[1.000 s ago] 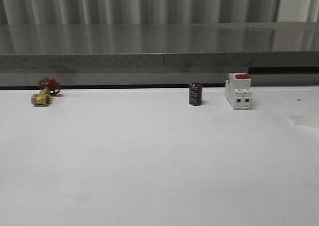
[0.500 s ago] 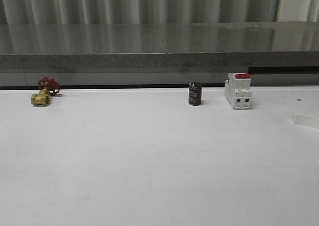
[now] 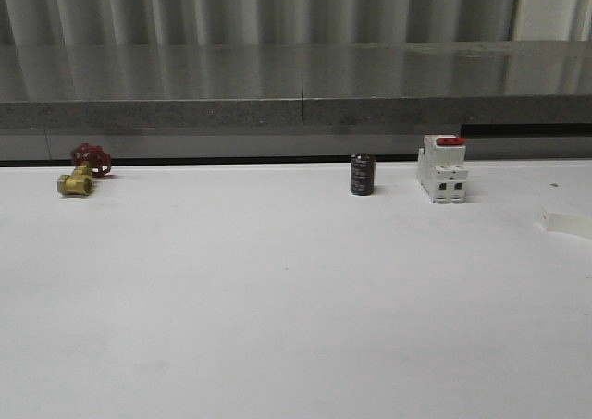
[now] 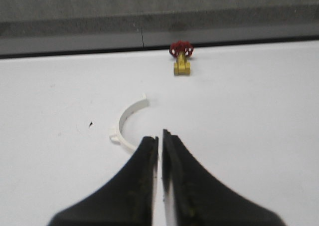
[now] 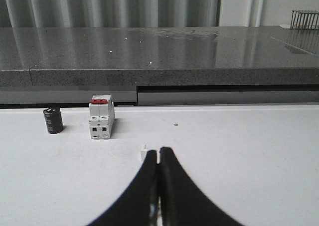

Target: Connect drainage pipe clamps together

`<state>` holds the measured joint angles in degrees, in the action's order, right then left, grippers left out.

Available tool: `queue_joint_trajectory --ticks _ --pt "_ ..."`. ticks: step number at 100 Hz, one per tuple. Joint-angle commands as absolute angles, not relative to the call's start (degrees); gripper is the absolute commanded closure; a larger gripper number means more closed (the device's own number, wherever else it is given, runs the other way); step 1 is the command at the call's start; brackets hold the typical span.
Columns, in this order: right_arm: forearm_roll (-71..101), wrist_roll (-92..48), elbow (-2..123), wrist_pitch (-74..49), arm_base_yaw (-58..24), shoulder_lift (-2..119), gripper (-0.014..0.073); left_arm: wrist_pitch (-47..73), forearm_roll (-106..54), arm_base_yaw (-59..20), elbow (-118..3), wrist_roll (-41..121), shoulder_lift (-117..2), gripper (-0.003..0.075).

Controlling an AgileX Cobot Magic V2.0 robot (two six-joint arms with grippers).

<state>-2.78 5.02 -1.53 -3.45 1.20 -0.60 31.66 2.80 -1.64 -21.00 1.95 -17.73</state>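
One drainage pipe clamp [image 4: 127, 123], a white half-ring with a small tab, lies flat on the white table in the left wrist view. It sits just beyond my left gripper [image 4: 160, 136], and its near end is hidden behind the left finger. That gripper's black jaws are shut with only a thin slit between them and hold nothing. In the right wrist view my right gripper [image 5: 159, 151] is shut, with a small white tab [image 5: 144, 153] of a second clamp piece showing just past its tips. The front view shows a white band [image 3: 566, 222] lying at the table's right edge, likely this piece.
Along the back of the table [image 3: 277, 326] stand a brass valve with a red handwheel [image 3: 81, 172], a black cylinder [image 3: 362, 175] and a white breaker with a red top [image 3: 442, 169]. A grey ledge [image 3: 296, 86] runs behind them.
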Motion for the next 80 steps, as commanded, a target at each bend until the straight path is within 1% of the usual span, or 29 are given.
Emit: queue_joint_trajectory --ticks 1,10,13,17,21,36,45,58,73,80 --pt "-3.17 4.6 -0.64 1.07 1.14 -1.71 0.0609 29.64 3.04 -1.63 -25.28 1.85 -24.55 0.0486" --pt "-3.17 4.6 -0.64 1.07 1.14 -1.71 0.0609 29.53 3.04 -1.53 -27.2 1.85 -30.75 0.0307" --pt "-3.17 4.6 -0.64 1.07 1.14 -1.71 0.0609 29.44 3.04 -1.42 -27.81 1.85 -32.67 0.0269" --pt "-3.17 4.6 -0.64 1.07 1.14 -1.71 0.0609 29.44 3.04 -1.27 -28.72 1.85 -35.62 0.0238" --pt "-3.17 4.6 -0.64 1.07 1.14 -1.71 0.0609 29.44 3.04 -0.8 -29.73 1.85 -38.08 0.0237" --pt "-3.17 4.6 -0.64 1.07 1.14 -1.71 0.0609 30.84 3.04 1.66 -34.05 -3.86 -48.97 0.0298" --pt "-3.17 4.6 -0.64 1.07 1.14 -1.71 0.0609 30.58 3.04 3.37 -36.72 -4.19 -55.52 0.0314" --pt "-3.17 4.6 -0.64 1.07 1.14 -1.71 0.0609 31.51 1.96 6.17 -41.19 -4.19 -64.0 0.0314" --pt "-3.17 4.6 -0.64 1.07 1.14 -1.71 0.0609 41.0 0.0 9.34 -49.21 -4.19 -74.98 0.0314" --pt "-3.17 4.6 -0.64 1.07 1.14 -1.71 0.0609 42.09 0.0 10.14 -52.05 -4.19 -79.62 0.0314"
